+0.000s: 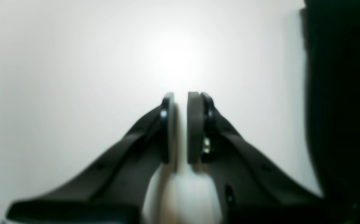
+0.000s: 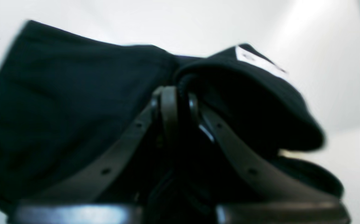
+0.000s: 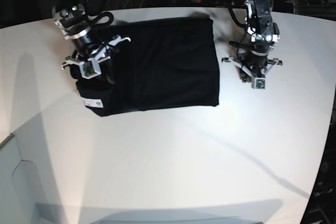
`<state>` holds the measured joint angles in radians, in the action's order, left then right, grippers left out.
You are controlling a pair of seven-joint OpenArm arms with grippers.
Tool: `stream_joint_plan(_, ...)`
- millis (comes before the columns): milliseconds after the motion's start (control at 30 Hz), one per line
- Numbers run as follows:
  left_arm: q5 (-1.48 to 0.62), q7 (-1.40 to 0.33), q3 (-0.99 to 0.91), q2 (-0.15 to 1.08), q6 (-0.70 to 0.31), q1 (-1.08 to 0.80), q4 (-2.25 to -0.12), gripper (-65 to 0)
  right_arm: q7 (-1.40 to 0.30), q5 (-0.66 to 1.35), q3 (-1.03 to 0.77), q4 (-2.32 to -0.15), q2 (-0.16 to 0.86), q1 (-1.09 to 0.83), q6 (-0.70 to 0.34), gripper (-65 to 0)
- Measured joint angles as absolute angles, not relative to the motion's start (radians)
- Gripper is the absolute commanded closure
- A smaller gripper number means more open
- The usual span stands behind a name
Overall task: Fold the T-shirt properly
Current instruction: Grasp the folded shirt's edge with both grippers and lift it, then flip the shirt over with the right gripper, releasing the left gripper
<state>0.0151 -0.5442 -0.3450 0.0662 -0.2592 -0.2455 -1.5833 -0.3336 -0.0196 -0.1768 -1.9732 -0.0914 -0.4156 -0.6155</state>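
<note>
**Right claw pinches the T-shirt's edge; left claw hangs empty beside it**

Left wrist view: the left claw (image 1: 180,127) points at the bare white table (image 1: 74,62). Its jaws stand nearly together with only a thin slit of table showing between the pads (image 1: 195,127), and nothing is gripped. Off to the claw's right side, a dark mass fills the frame edge: the black T-shirt (image 1: 341,99), apart from the fingers.

Right wrist view: the right claw (image 2: 180,102) is clamped narrowly on a fold of the T-shirt (image 2: 58,102). Black cloth bunches up and arches over the claw's tips, and a small white label tag (image 2: 259,62) sits on that raised fold, just beyond and to the right of the claw. The view is blurred, so finer detail of the pinch cannot be told.

Base view: the T-shirt (image 3: 168,61) lies as a folded black rectangle on the table (image 3: 184,161). The right claw (image 3: 93,72) sits on its edge, with the label tag (image 3: 96,102) just ahead of it. The left claw (image 3: 256,77) is beside the opposite edge, not touching the cloth.
</note>
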Motion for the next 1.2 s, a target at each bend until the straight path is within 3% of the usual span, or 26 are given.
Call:
stream_joint_plan(333,0.018,-0.533,-0.255,0.064,-0.251,-0.241,-1.582,-7.7,-0.343,-0.02,0.16,-1.963,-0.08,-0.321,-0.614,0.0)
stream_joint_plan(700,0.015,-0.545,-0.253,0.064,-0.254,-0.229,-1.58,-7.7,-0.341,-0.022,0.432,-1.662,-0.072,-0.154,-0.613,0.0)
stream_joint_plan(1000,0.014,-0.545,-0.262,0.069,-0.258,-0.229,-1.579,-7.7,-0.339,-0.025,0.611,-1.613,-0.092,-0.075,-0.613,0.0)
stream_joint_plan(1200,0.041,-0.569,-0.277,0.082,-0.231,-0.233,-1.595,-7.7,-0.284,0.025,0.624,-1.453,-0.142,0.021,-0.613,0.0)
